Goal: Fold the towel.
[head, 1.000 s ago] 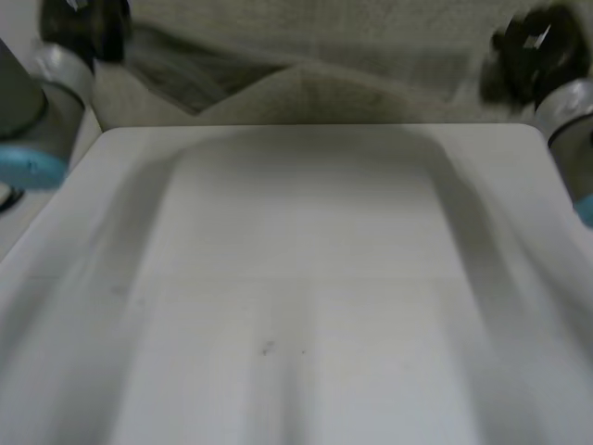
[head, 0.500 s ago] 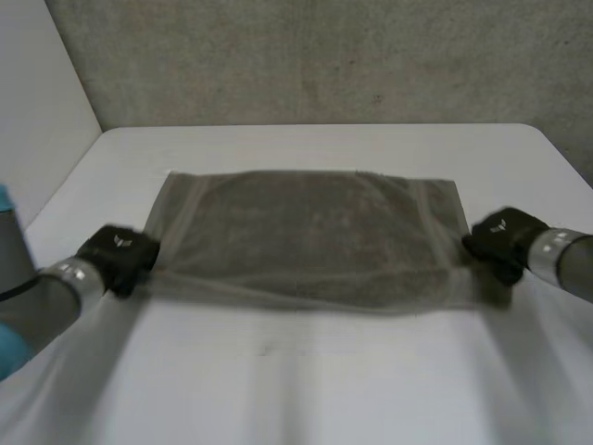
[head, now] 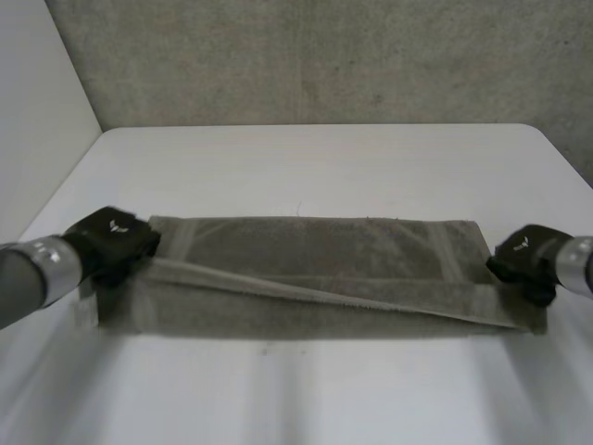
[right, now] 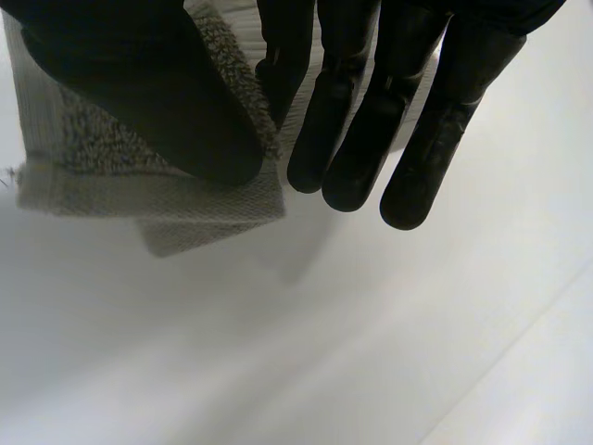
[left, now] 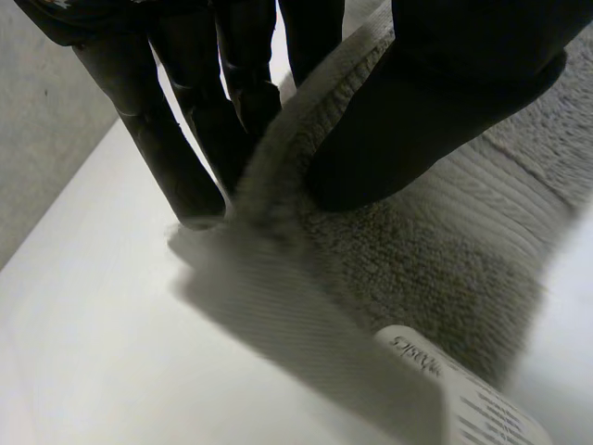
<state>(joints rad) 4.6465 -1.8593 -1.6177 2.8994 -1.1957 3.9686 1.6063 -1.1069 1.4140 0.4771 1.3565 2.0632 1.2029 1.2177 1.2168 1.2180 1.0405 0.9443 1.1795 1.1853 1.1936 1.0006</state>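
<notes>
In the head view, the towel (head: 315, 269) lies across the middle of the tabletop (head: 315, 158), doubled lengthwise with its upper layer slanting. The left hand (head: 113, 243) is at one end and the right hand (head: 523, 260) at the other.

In the left wrist view, thumb and fingers (left: 181, 158) pinch a corner edge near a label (left: 454, 389).

In the right wrist view, the thumb clamps the other corner against straight fingers (right: 440, 130).

We judge the towel soft, limp and light, so we would grip the corners and keep it taut.

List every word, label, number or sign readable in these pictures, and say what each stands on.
White tag on the grey terry towel: printed lines, too blurred to read.
White mark on the back of the black left hand and right hand: too small to read.
Nothing else written.
</notes>
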